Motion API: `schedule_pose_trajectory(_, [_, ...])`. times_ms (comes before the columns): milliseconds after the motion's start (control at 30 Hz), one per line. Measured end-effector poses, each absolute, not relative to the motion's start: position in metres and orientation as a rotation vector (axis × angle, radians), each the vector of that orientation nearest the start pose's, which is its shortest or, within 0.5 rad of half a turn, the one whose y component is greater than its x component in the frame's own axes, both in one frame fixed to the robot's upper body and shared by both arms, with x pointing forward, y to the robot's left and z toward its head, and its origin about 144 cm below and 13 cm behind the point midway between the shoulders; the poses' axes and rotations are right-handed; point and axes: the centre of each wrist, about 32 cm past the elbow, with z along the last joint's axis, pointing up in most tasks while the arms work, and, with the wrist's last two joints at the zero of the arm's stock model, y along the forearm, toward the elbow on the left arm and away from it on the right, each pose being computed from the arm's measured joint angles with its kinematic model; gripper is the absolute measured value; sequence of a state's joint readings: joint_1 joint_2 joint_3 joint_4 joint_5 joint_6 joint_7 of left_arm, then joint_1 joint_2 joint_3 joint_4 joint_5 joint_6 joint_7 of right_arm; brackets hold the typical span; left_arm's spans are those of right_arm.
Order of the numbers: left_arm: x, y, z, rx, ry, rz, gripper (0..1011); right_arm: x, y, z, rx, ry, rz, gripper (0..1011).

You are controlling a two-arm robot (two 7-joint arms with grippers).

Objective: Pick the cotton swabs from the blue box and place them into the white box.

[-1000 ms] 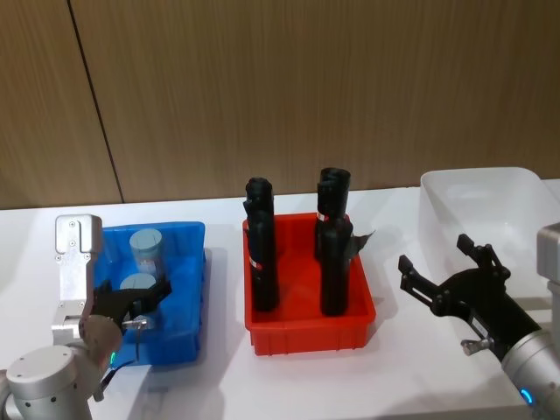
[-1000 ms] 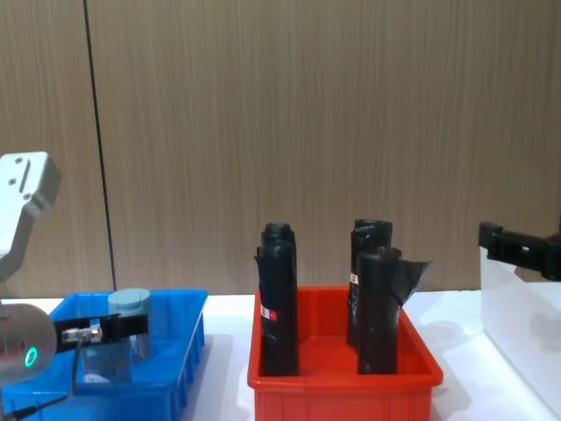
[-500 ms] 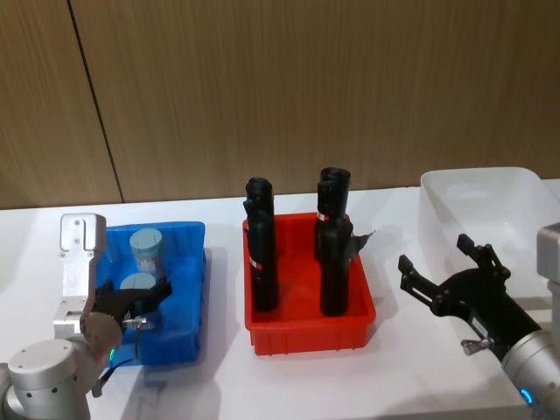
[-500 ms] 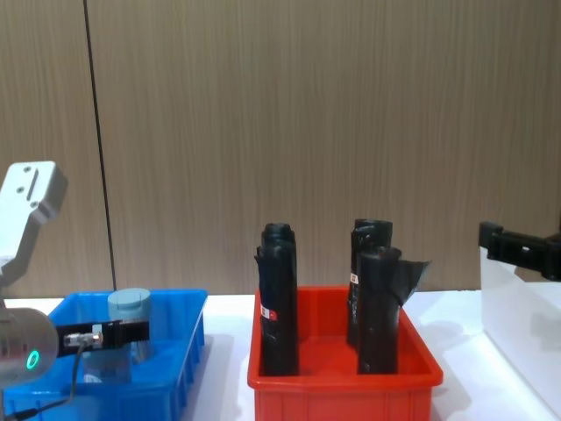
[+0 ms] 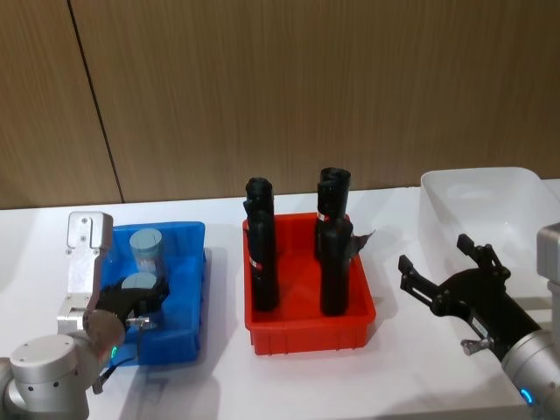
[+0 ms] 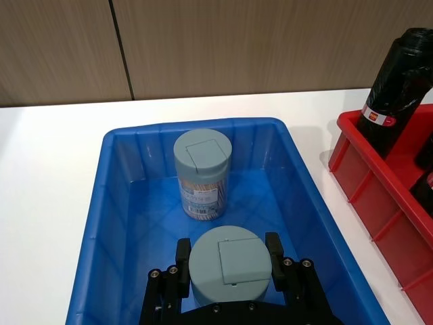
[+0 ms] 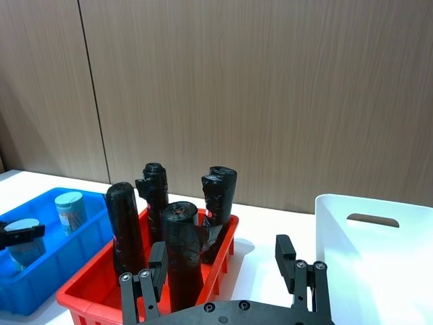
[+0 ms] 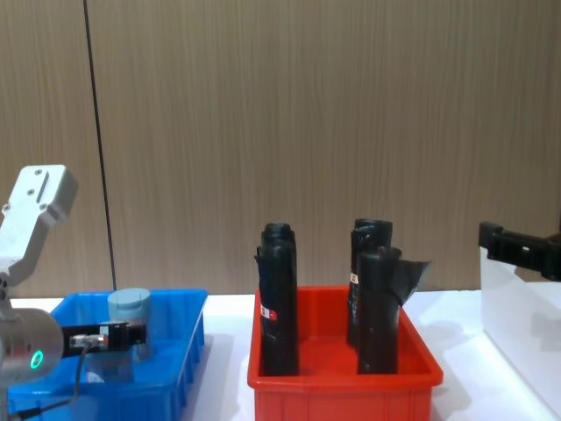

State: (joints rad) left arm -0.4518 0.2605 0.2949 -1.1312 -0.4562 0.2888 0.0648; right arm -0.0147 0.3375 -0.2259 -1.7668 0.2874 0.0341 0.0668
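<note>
Count, cotton swab jars (image 6: 210,223): two, both standing upright inside the blue box (image 6: 95,223). Each is a small clear plastic cylinder with a flat blue-grey lid that has a square flap moulded into it. On the farther jar (image 6: 201,169) I can read tan sticks and a pale blue label through the wall.

Left gripper (image 6: 228,252): down inside the blue box, at the end nearest the robot. Its two black fingers (image 6: 183,254) sit on opposite sides of the nearer jar (image 6: 229,274), and the pads press against the lid's edge. I log it as still closing on that jar. The jar's base is hidden from me.

Count, bins: three, in a row on the white table (image 5: 394,367).
- The blue box, at the left, is glossy plastic with a thick rim and sloping walls.
- The red bin (image 5: 306,337), in the middle, has a similar shape, with ribs on its outer wall.
- The white box (image 5: 472,175), at the right, is smooth and translucent with rounded corners and a slot handle cut near the rim.

Count, black rolls (image 5: 262,262): four, upright in the red bin. They are crinkled film, and some carry a red-and-white band.

Right gripper (image 5: 435,255): fingers spread wide, holding nothing, above the table between the red bin and the white box.
</note>
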Motion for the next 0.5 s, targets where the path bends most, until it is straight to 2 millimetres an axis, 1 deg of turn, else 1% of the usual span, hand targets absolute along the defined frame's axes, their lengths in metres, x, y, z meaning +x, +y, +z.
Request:
schedule_pose_trajectory(200, [0.577,0.256,1.166,0.228,0.307,1.450,668,0.443,-0.237,1.189,0.026,-0.075,-1.229,1002])
schedule_pose_trajectory(500, [0.574,0.250,1.178,0.219,0.255,1.423,668,0.443,-0.237,1.189,0.026,-0.075,-1.229,1002])
